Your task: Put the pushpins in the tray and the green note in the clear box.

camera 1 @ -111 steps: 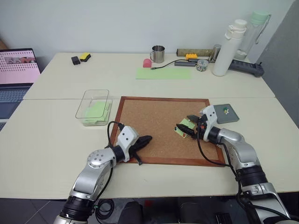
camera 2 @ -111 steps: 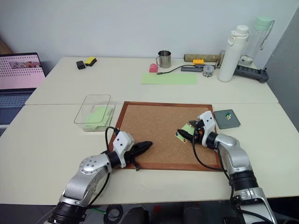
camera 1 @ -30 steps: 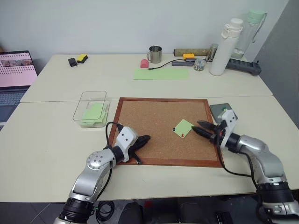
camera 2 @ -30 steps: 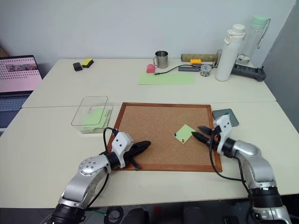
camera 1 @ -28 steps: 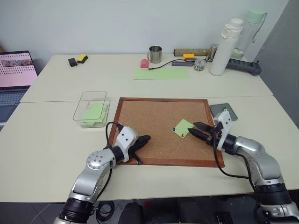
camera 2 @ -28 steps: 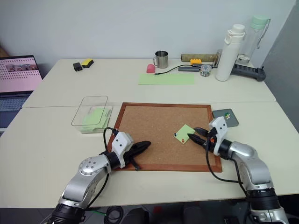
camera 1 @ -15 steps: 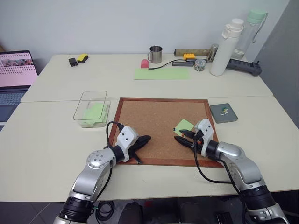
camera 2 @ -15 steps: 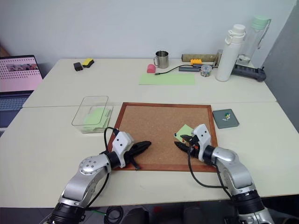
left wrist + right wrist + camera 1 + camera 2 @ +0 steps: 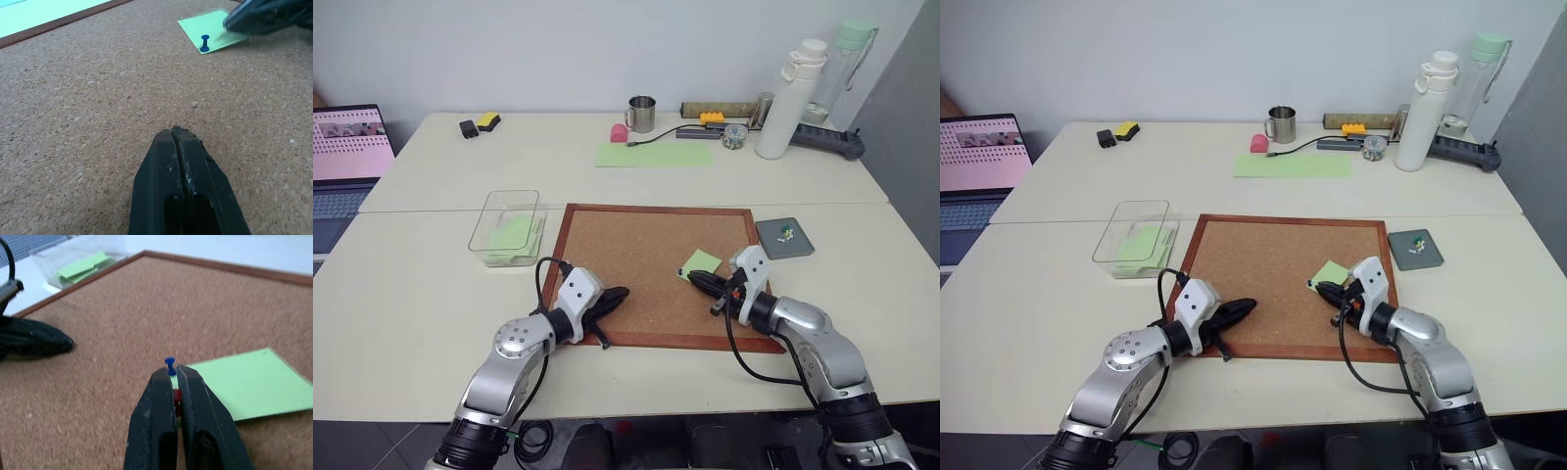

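Cork board (image 9: 646,264) with wood frame, flat on the pale table (image 9: 431,294), largest thing within reach. Beyond its far-left corner, one clear box (image 9: 507,226) with low walls, pale green paper already inside, well apart from both arms. Just off the board's far-right corner, one dark-grey tray (image 9: 784,237), a few small bright bits lying in it, too small to name. On the board's right half, one green note (image 9: 701,263), square, lying flat, its near-left corner under the right gripper (image 9: 1325,290). Left gripper (image 9: 618,292) low over the board's near-left part, fingers pressed together, holding nothing, well apart from the note. Right gripper likewise nearly closed, fingers pinched on a red pushpin (image 9: 176,395) at the note's corner; red head wedged between the two black fingers (image 9: 156,404) in the right wrist view, hidden by the gripper from the head views. Blue pushpin (image 9: 169,365) upright just past those fingertips, stuck in the same corner of the note; clear also in the left wrist view, beside the dark blur of the other gripper, red one hidden there. Two pushpins counted, one note, one tray, one box, two grippers. Farther back on the table: laptop (image 9: 347,157) at the left edge, metal mug (image 9: 642,114), long pale-green sheet (image 9: 654,154), white bottle (image 9: 786,98).
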